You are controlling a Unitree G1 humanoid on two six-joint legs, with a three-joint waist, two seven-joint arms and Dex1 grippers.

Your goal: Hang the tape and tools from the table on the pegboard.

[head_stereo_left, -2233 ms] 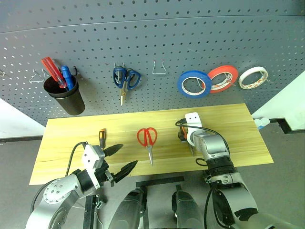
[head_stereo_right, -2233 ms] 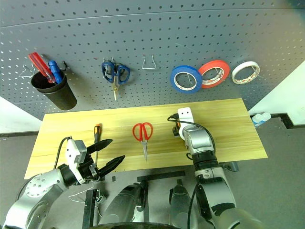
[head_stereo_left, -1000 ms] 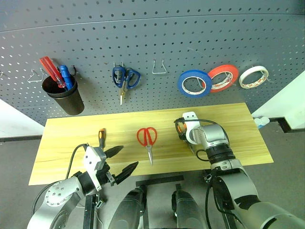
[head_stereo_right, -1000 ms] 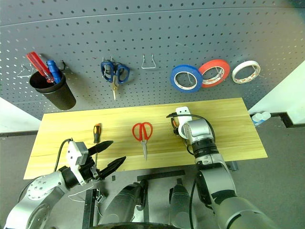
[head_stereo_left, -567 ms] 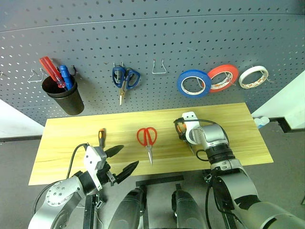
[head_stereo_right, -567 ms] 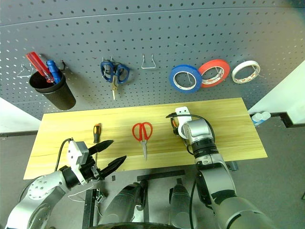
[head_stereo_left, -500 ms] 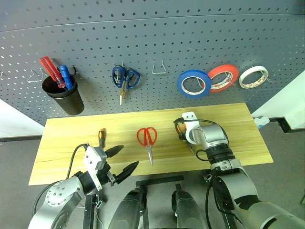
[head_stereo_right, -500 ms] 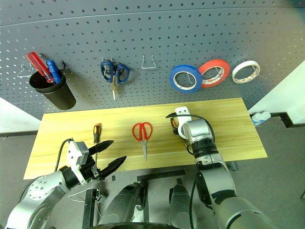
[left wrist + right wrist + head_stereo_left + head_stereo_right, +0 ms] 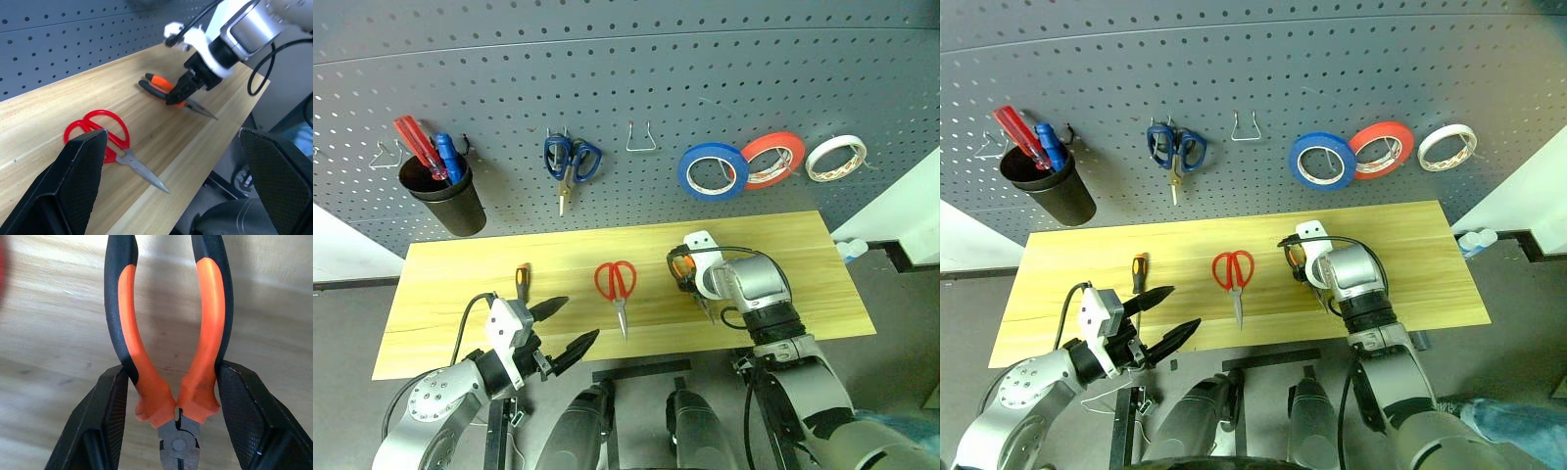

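**Right gripper clamps the pliers on the table**

Right gripper grasps the pliers with a finger pressed on the outside of each orange-and-black handle, close to the pivot; in the left wrist view the pliers' steel nose slants down toward the table. Left gripper hangs released by the table's near edge, its two black fingers spread wide with nothing between them.

On the tabletop, the red-handled scissors lie flat near the middle, blades pointing to the near edge, well apart from the pliers on their right. A small orange-handled screwdriver lies to the left of the scissors, just beyond the left gripper.

Behind the table, the blue tape hangs on the pegboard, overlapped at its right by a red roll, with a white roll further right. Blue-handled scissors hang left of an empty wire hook, and a black cup holding tools hangs at far left
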